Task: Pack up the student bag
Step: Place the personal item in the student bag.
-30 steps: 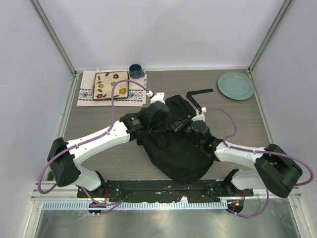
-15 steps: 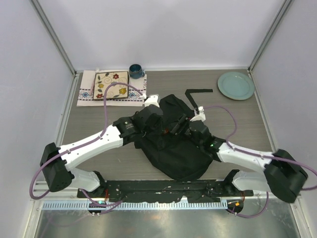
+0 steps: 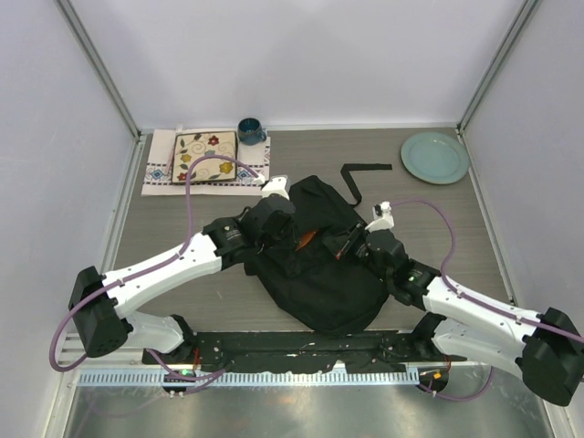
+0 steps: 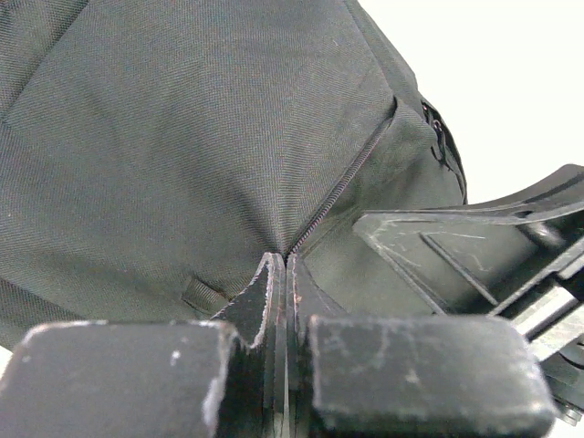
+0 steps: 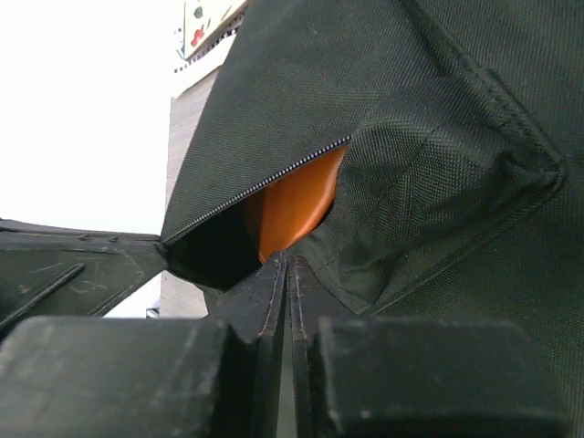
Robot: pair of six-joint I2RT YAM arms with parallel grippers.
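1. Top view: the student bag (image 3: 319,283) lies slumped on the table (image 3: 227,279), between the two arms.
   - The left gripper (image 3: 290,230) rests on its upper left part and the right gripper (image 3: 349,246) on its upper right. Between them the mouth gapes over an orange item (image 3: 306,239).
   - Beyond the left gripper lie a patterned mat (image 3: 205,157) and a mug (image 3: 251,130). Beyond the right one, well apart, is a plate (image 3: 435,157).
   - Bare table lies outward of each gripper, so there looks to be ample room to spread the mouth wider.
2. Left wrist: the jaws are pressed together. The zip (image 4: 342,187) runs straight into the tips, so they seem to pinch the bag's seam. The cloth ahead is soft, creased weave and will likely sag rather than keep a shape.
3. Right wrist: the jaws are all but closed, apparently on the lip of the opening, with the orange item just beyond the tips. The fabric looks light and limp, so the hem or zip tape is the best hold. A thin pinch may slip under a hard pull.
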